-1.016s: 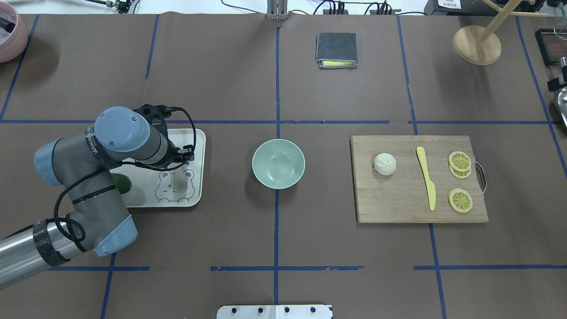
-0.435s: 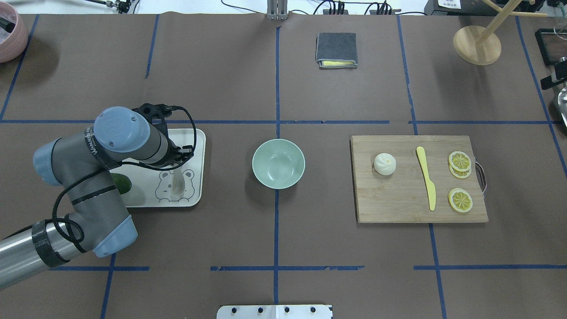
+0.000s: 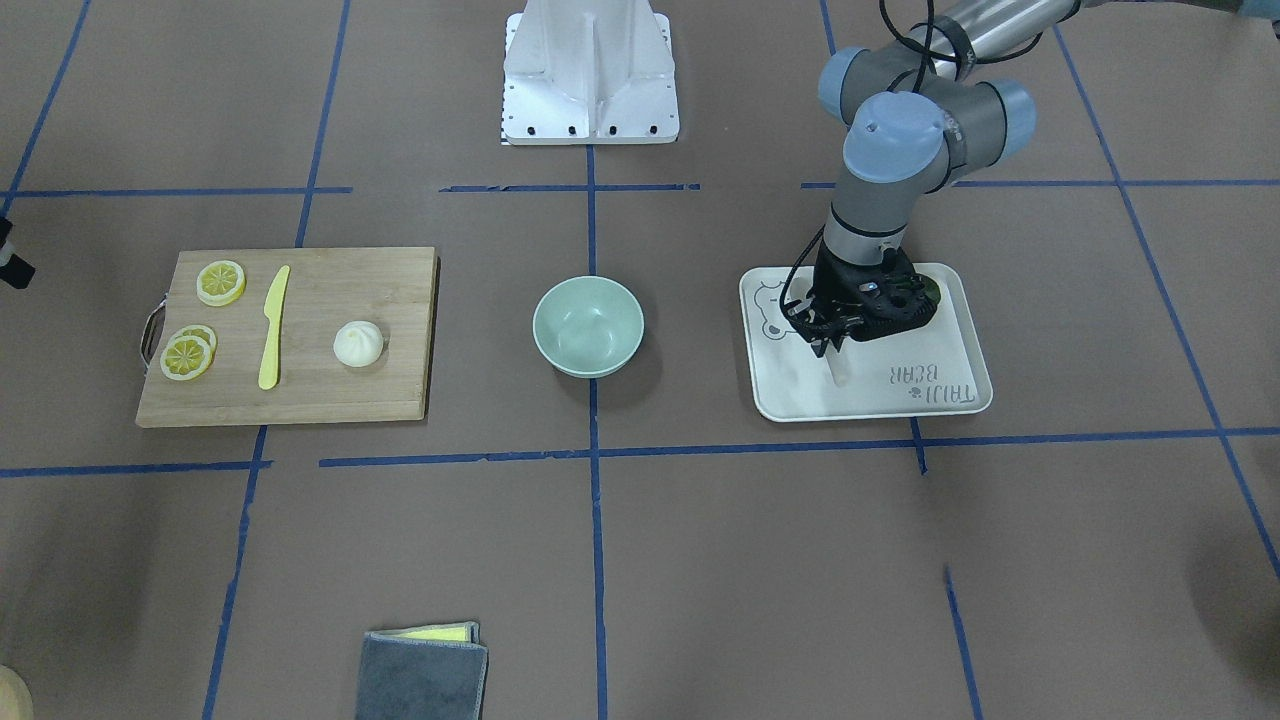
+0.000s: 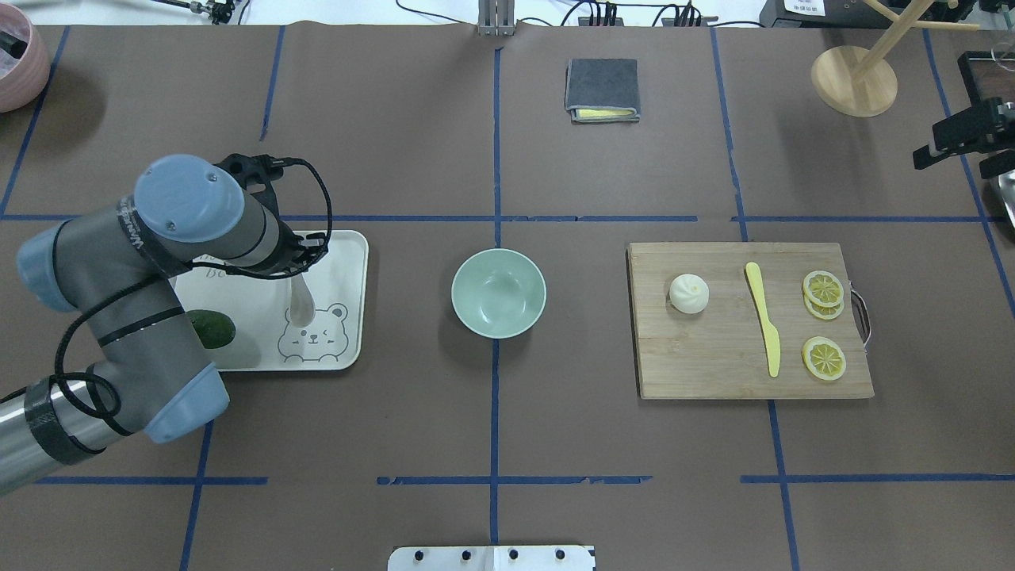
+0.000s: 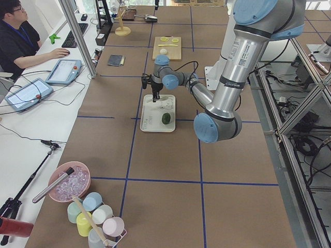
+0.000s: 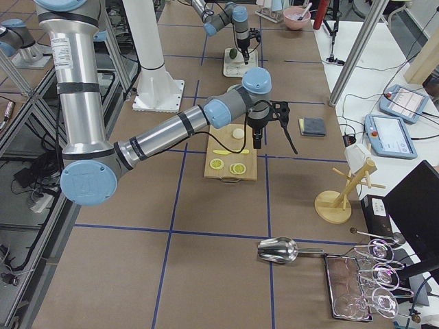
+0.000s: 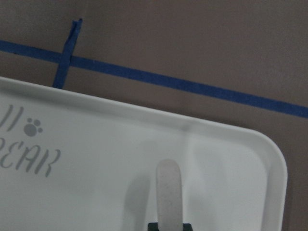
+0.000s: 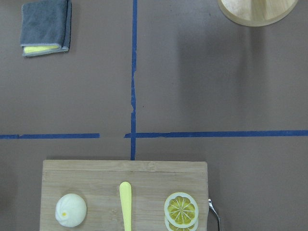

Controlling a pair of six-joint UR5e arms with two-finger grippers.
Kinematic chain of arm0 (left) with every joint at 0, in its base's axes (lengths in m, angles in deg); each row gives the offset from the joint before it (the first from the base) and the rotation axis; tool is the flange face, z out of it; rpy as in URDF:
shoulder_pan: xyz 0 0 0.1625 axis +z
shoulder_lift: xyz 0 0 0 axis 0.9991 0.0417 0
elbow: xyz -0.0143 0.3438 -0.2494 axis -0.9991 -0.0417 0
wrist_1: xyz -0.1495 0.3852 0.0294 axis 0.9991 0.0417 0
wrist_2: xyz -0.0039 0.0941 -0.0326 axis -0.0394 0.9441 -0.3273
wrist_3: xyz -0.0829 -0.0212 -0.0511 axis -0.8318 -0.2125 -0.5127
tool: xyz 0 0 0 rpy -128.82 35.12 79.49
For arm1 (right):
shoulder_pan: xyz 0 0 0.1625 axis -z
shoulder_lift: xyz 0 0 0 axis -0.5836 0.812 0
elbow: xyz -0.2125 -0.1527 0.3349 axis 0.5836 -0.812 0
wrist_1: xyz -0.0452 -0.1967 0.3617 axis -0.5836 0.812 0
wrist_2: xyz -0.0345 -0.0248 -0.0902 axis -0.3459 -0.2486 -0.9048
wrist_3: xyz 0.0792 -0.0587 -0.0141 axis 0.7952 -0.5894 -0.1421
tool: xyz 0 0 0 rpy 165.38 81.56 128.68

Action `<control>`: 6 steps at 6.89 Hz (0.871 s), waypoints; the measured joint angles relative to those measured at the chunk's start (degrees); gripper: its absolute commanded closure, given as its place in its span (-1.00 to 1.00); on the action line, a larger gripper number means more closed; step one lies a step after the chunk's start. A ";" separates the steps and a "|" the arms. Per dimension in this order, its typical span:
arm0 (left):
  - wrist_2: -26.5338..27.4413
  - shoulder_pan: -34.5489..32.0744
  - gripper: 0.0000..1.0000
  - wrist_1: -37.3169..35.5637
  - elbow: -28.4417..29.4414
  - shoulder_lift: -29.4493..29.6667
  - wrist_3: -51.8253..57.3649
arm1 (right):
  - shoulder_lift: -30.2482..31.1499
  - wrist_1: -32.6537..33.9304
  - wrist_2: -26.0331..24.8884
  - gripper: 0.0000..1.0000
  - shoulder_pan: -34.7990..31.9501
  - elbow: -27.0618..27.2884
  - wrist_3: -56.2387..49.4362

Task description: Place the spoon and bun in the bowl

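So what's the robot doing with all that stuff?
The robot's left gripper is pinching the spoon partway along its handle, just above the white bear tray. The green bowl in the middle is empty. The bun sits on the wooden cutting board, untouched. The right gripper hangs open in the air beyond the board, holding nothing. So neither thing is in the bowl yet.

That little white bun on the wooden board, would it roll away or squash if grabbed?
The bun is round, so a nudge might roll it across the board. Its pleated top looks soft; a hard squeeze would probably dent it.
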 measured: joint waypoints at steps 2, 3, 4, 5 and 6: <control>-0.19 -1.72 1.00 -1.85 -1.84 2.03 0.21 | -1.15 -1.40 -4.45 -1.00 6.62 -0.05 5.14; -0.32 -1.89 1.00 -2.91 -2.02 4.16 0.24 | -1.33 -3.77 -7.55 -1.00 10.76 -0.32 8.55; -0.43 -1.91 1.00 -4.49 -2.01 6.64 0.21 | -1.44 -6.64 -11.42 -1.00 15.60 -0.75 12.72; -0.50 -1.89 1.00 -5.33 -1.70 8.87 -0.05 | -1.96 -8.58 -15.29 -1.00 20.00 -1.30 16.25; -0.49 -1.79 1.00 -5.60 -0.98 10.89 -0.95 | -2.95 -9.45 -18.40 -1.00 23.55 -2.22 18.80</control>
